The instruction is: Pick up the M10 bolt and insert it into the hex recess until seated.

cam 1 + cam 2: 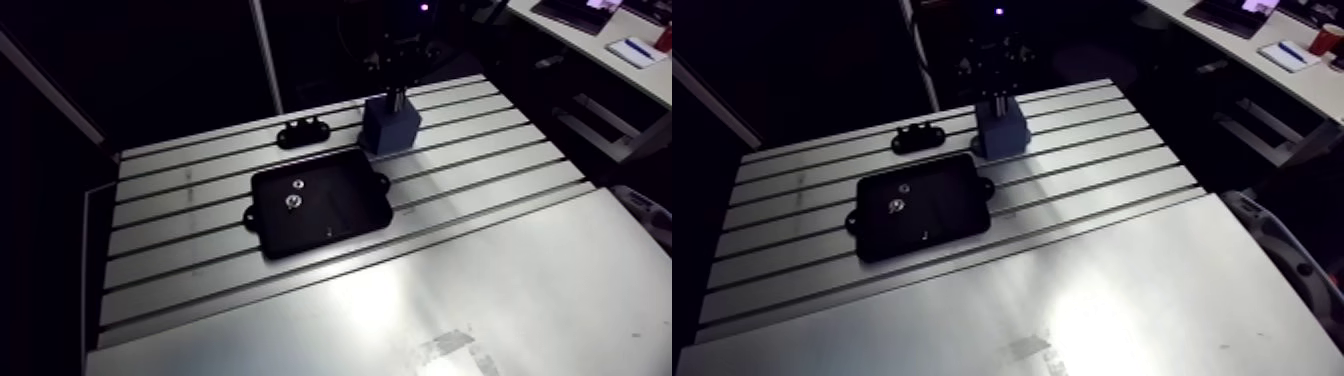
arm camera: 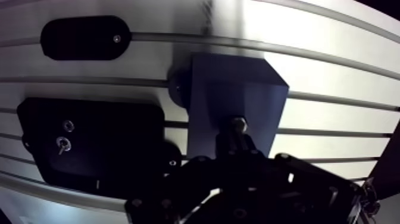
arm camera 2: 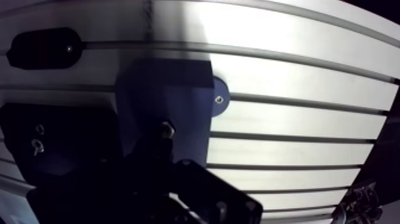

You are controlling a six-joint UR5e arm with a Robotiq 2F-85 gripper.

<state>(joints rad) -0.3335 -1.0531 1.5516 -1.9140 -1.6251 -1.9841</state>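
M10 bolt point(image 2: 238, 124) is clamped in the tips of the end effector point(image 2: 235, 142), its long axis pointing straight down at the top face of the blue block point(image 2: 262, 89) directly beneath, so the coming move looks like a plain descent along that axis. The hex recess is hidden under the bolt, and I cannot tell whether the tip has entered it. Beside the block lies a black tray point(image 2: 119, 137) holding three small metal parts point(image 2: 63, 143), with a black bracket point(image 2: 83, 39) beyond, all on the slotted aluminium surface point(image 2: 333, 119).
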